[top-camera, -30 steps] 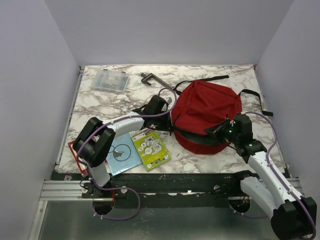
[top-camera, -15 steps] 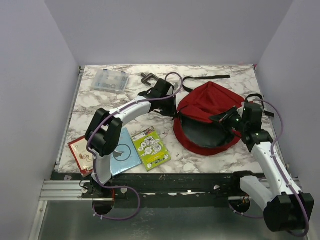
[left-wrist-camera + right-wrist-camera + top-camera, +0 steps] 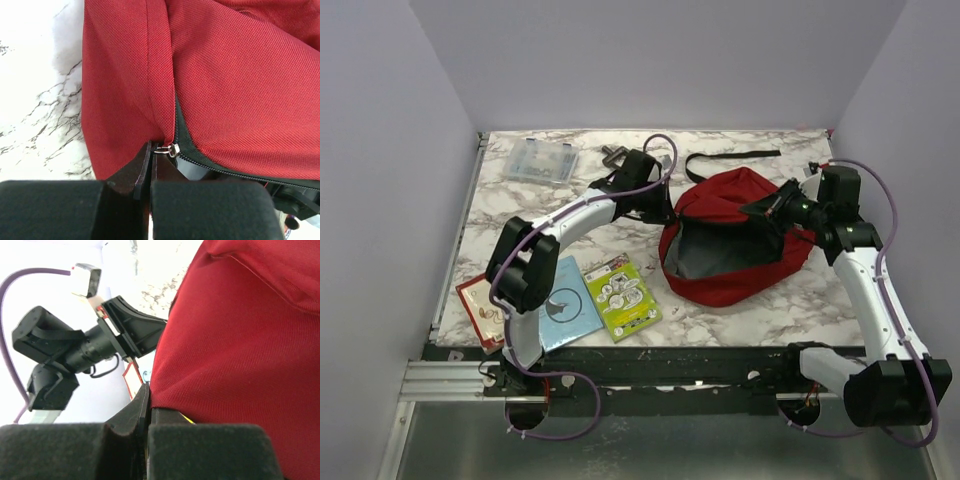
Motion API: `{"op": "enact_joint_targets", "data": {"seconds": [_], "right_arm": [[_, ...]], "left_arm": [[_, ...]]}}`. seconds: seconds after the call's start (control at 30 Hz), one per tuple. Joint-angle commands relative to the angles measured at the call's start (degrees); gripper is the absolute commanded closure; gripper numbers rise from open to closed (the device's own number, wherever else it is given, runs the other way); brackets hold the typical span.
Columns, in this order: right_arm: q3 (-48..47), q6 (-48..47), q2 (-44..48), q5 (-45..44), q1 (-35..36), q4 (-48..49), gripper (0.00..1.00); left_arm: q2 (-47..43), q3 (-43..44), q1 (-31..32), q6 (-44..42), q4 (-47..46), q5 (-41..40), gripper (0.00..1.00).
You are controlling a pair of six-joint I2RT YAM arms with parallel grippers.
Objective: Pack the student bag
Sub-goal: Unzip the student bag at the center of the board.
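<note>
Student bag (image 3: 730, 192) held open, right of centre on table (image 3: 570, 205).
Rim fabric is pinched by left gripper (image 3: 151, 157) beside the zipper pull (image 3: 172, 149), and by right gripper (image 3: 146, 402) near the middle of the upper rim. Both holds are shallow, so fabric could be lost under a harder pull, collapsing the mouth.

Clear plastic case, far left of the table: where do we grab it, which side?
Take the clear plastic case across its short width, jaws on the two long edges, coming straight down. It lies flat on the table with nothing touching its sides, so a side approach likely just pushes it. The left gripper is nearer, but it is pinching the student bag now.
</note>
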State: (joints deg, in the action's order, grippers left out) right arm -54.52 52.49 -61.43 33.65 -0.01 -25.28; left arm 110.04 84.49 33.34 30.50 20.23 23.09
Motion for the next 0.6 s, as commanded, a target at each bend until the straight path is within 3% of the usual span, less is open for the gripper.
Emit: {"op": "enact_joint_targets", "data": {"seconds": [0.0,0.2,0.4,0.57], "right_arm": [[-14.19,-9.34,-1.63,7.13,-1.83,-6.45,0.99],[-16.4,-11.2,-0.73,6.47,-1.83,-6.93,0.99],[-15.69,-17.44,-0.55,-0.4,-1.83,-10.0,0.99],[-12.83,-21.88,-0.56,-7.11,-1.83,-9.86,0.99]], "left_arm": [[-0.75,-4.67,-4.51,3.68,1.54,-11.36,1.0],[-3.8,-15.42,-4.15,16.15,-12.59,-4.55,1.0],[-5.1,-17.88,-2.84,16.93,-14.69,-2.52,1.0],[-8.92,-25.7,2.25,19.24,-17.84,-2.85,1.0]]}}
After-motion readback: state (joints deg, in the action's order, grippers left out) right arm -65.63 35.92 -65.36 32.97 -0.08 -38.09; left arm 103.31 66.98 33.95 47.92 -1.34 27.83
